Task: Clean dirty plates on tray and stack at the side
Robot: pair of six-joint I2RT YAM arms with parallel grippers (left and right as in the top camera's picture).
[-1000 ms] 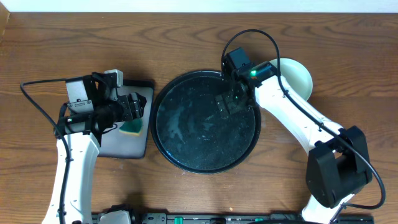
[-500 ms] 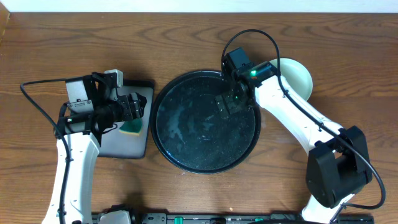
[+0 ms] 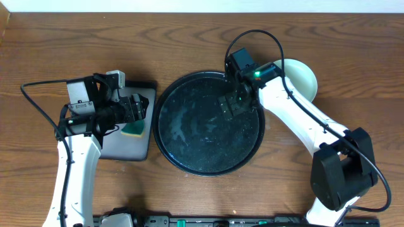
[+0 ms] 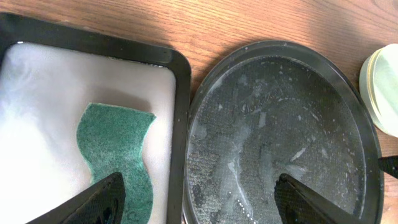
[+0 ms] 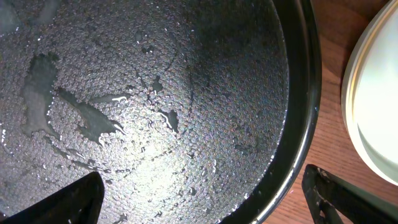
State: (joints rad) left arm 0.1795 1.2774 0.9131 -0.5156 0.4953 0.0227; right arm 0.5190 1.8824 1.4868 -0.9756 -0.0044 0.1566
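The round black tray (image 3: 202, 142) lies mid-table, wet and streaked, with no plate on it. The pale plates (image 3: 305, 78) sit stacked on the wood just off its upper right rim. My right gripper (image 3: 233, 104) hovers open over the tray's upper right part. In the right wrist view its fingers straddle the tray rim (image 5: 297, 155), with the plates (image 5: 379, 93) at the right edge. My left gripper (image 3: 136, 109) is open over the small rectangular tray, holding nothing. The left wrist view shows the round tray (image 4: 280, 124) and the plates (image 4: 382, 87).
A small rectangular black tray (image 3: 126, 148) sits left of the round tray, and a green sponge (image 3: 134, 130) lies in it. In the left wrist view the sponge (image 4: 115, 146) lies on the wet white floor of that tray (image 4: 181, 93). Bare wooden table surrounds everything.
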